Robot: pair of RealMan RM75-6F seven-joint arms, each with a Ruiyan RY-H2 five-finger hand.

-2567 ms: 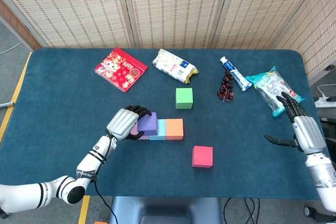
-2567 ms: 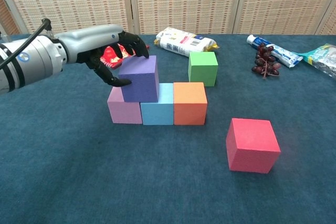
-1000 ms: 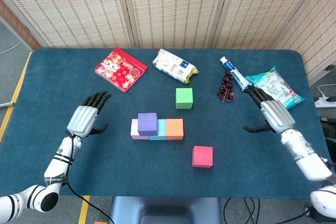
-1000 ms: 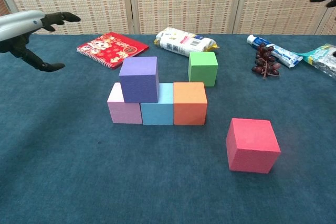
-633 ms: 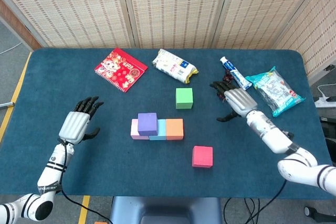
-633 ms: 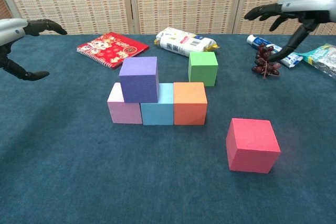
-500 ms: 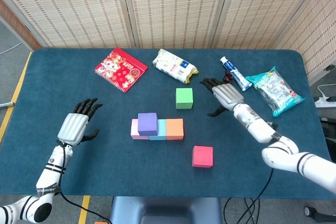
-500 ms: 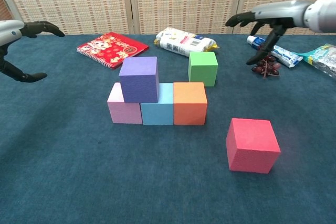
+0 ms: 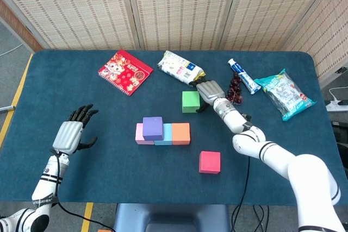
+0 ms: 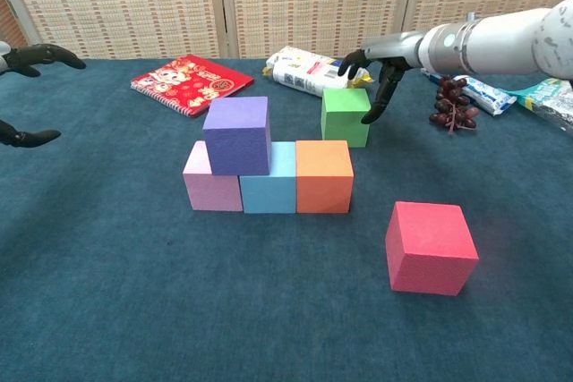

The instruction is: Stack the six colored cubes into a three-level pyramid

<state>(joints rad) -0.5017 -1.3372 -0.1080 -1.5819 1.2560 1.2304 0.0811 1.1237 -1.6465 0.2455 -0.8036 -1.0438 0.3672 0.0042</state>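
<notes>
So far, seen from the head view, the base of the pyramid is laid: a pink cube (image 9: 139,134), a light blue cube (image 9: 165,133) and an orange cube (image 9: 181,133) sit touching in a row at the middle of the desk (image 9: 109,177). A purple cube (image 9: 153,127) rests on top at the row's left end, so the second level is half done. The green cube (image 9: 190,101) stands alone on the far side of the row, and the red cube (image 9: 210,162) lies apart to the near right. The right robot hand (image 9: 207,92) is just beside the green cube's right face with its fingers spread and nothing in its grasp. The left robot hand (image 9: 69,134) hangs well off to the left, fingers apart and empty.

From the chest view, the purple cube (image 10: 237,134) straddles the pink cube (image 10: 212,182) and the light blue cube (image 10: 270,178), leaving the spot over the light blue and orange cube (image 10: 324,176) bare. The right robot hand (image 10: 380,69) arches over the green cube (image 10: 346,115); whether a fingertip touches it I cannot tell. The left robot hand (image 10: 27,87) shows only at the left edge, its fingers parted. The red cube (image 10: 430,247) waits in the near right.

By my judgement four of six cubes are placed; one more is needed for the second level and one for the peak.
</notes>
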